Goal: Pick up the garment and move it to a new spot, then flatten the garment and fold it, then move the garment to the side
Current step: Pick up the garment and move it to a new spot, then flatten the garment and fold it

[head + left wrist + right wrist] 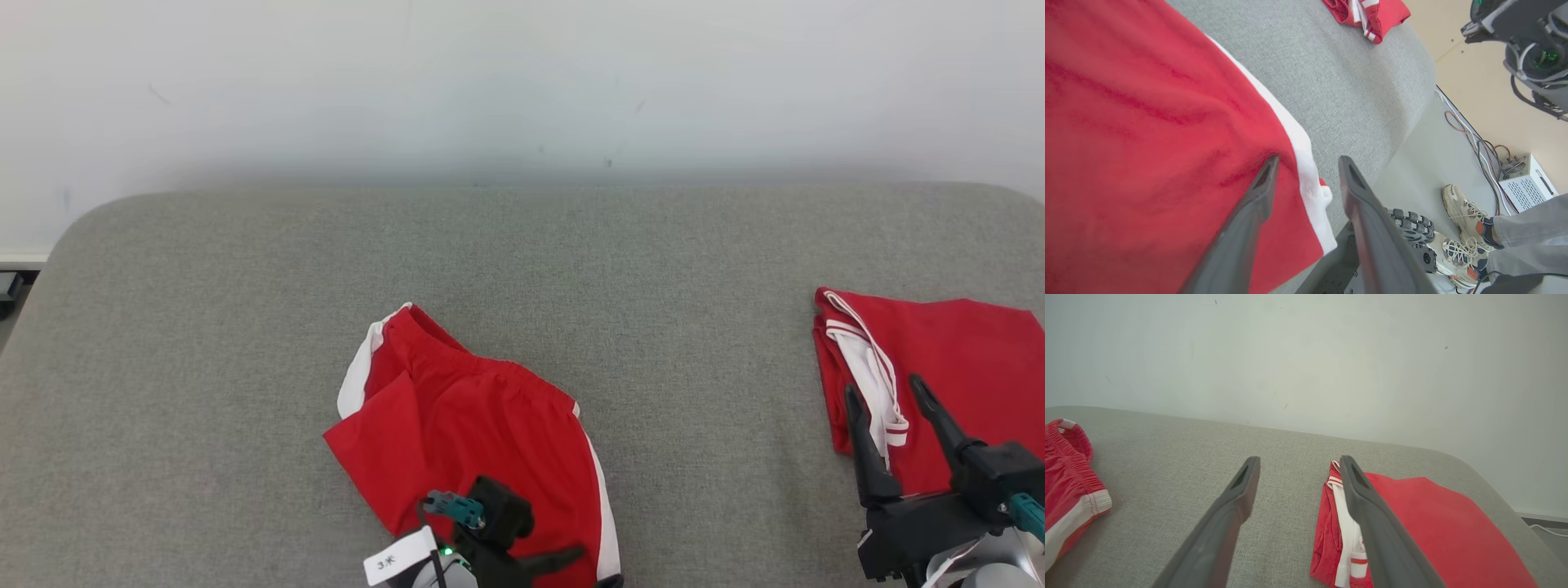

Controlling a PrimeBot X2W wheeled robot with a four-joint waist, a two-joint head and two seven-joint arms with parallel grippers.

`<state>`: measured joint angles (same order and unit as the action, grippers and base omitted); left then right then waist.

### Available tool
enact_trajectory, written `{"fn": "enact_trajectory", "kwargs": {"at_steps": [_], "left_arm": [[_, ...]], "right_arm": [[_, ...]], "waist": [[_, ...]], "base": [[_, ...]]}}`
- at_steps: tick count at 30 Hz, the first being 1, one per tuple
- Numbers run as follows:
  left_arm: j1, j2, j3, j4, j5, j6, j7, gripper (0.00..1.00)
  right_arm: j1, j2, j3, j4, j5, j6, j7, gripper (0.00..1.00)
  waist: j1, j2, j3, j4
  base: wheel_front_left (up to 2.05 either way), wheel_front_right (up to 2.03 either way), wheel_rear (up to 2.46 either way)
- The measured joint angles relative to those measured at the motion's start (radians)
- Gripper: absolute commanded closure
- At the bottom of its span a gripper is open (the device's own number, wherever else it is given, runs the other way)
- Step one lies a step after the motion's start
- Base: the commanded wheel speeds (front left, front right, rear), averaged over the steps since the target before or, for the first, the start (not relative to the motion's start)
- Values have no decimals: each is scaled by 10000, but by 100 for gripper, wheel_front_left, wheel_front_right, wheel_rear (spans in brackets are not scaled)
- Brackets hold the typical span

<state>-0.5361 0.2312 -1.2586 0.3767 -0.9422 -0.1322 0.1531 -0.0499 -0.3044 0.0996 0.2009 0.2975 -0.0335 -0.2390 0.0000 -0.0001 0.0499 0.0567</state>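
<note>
Grey woven cloth surface (245, 327), wall behind. The red shorts (457, 425) lie in the middle of it, close to the near edge, waistband turned away from me, one leg doubled over the other. I judge this is the piece in work: partly folded, not yet squared up. My left gripper (1308, 163) sits low over the near hem, fingers parted a moderate way, with the white side stripe (1306, 151) lying under the gap. Nothing is pinched between them; the cloth rests on the surface by its own weight. That corner lies right at the table's lip, which is likely why the arm comes in from the side. My right gripper (886, 388) hangs spread wide and empty above a second red garment (971, 359), folded flat at the far right. I read that one as finished and set aside, leaving the centre free. A person's shoes (1461, 212) stand on the floor below the edge.
</note>
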Motion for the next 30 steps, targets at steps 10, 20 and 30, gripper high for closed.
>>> {"fn": "enact_trajectory", "kwargs": {"at_steps": [10,20,30], "left_arm": [[-26,861,1417,-462,-44,499,-1361,0],[46,2111,1998,708,236,1336,-1820,0],[409,1745,2539,2128,-828,1244,-2036,0]], "right_arm": [[426,42,-59,293,105,96,-77,0],[435,123,-44,293,144,249,-86,0],[204,140,205,359,146,441,-88,0]], "waist": [[0,0,-523,240],[0,0,-680,373],[0,1,-607,295]], "base": [[0,0,0],[0,0,0],[0,0,0]]}}
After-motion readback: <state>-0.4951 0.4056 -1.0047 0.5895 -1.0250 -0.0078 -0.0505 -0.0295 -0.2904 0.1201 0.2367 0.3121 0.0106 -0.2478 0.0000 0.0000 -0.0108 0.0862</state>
